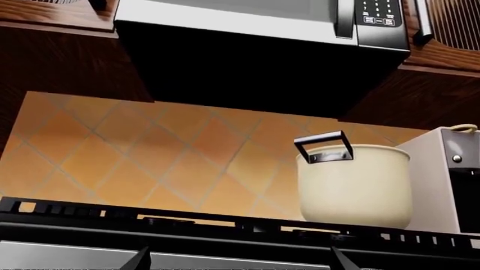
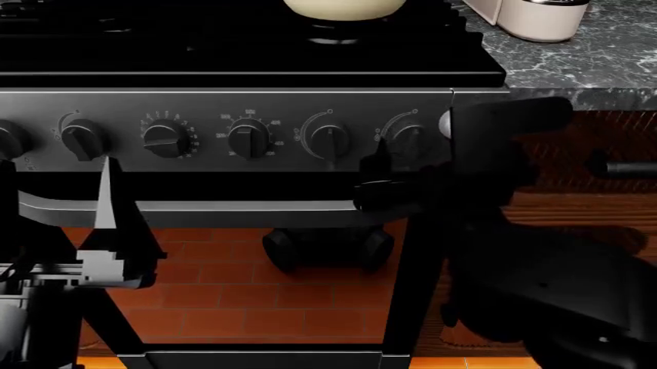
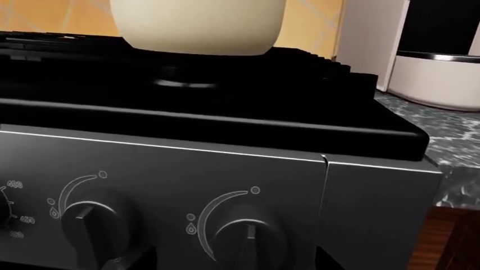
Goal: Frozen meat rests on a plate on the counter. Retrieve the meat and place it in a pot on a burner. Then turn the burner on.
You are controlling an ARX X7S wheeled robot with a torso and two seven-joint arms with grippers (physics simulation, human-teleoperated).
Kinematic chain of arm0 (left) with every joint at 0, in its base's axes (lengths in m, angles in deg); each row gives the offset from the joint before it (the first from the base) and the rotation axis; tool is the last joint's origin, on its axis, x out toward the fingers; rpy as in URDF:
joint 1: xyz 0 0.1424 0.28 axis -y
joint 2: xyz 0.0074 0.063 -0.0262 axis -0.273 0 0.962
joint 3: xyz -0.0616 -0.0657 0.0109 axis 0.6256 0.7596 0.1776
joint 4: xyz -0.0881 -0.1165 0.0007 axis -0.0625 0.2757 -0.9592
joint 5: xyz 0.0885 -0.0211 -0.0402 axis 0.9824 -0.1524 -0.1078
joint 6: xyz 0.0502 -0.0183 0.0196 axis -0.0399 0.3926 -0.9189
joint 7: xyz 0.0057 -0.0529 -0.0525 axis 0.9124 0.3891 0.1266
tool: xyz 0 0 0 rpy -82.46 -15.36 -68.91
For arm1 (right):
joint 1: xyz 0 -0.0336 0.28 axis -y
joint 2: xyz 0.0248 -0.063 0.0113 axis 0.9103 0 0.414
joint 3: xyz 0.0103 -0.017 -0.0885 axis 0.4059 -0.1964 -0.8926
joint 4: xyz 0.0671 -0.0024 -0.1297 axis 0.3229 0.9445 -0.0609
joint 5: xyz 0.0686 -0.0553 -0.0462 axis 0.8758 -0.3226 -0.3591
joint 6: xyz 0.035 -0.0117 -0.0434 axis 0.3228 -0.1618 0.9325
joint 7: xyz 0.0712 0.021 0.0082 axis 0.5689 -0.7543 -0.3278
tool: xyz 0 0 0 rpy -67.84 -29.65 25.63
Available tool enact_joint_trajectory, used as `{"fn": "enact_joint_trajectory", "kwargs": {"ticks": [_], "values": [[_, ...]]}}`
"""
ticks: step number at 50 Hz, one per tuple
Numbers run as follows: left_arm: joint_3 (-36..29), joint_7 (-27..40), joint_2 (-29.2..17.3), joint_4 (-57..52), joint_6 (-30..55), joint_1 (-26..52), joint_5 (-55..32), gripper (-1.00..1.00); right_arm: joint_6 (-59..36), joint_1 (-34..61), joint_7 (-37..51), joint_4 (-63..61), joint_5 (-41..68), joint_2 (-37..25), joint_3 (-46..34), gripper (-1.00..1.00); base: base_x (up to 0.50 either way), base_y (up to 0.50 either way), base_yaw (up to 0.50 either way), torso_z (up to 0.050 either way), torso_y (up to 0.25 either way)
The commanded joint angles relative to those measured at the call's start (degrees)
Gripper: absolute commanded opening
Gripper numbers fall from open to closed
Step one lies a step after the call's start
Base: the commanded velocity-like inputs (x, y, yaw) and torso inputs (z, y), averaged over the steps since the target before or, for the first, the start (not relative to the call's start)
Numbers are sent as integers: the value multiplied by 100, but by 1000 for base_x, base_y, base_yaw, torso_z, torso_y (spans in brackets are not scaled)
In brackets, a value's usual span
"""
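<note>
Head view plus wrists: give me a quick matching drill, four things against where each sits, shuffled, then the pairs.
Things:
1. pot
2. coffee machine
3. knobs
4. microwave

Places:
A. on the counter, right of the cooktop
B. above the stove, between wooden cabinets
C. on the cooktop grates, over a burner
D. in a row on the stove's front panel

Pairs: 1-C, 2-A, 3-D, 4-B

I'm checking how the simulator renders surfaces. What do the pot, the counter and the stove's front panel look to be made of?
The pot looks like cream enamel or ceramic with a smooth matte wall; its handle is glossy black. The counter reads as polished dark marble with white veins. The front panel appears to be brushed grey metal with a soft sheen.
</note>
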Motion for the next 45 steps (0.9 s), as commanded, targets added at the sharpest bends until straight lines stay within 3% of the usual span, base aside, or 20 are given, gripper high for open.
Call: {"fn": "enact_joint_trajectory", "kwargs": {"ticks": [1,45], "values": [[5,-51,39,51,-7,-2,-39,100,120,10,-228,210,-308,37,-164,100,0,0,0,0,0],[54,-186,132,178,-42,-40,-189,100,698,-84,-791,950,-1148,147,-559,100,0,0,0,0,0]]}}
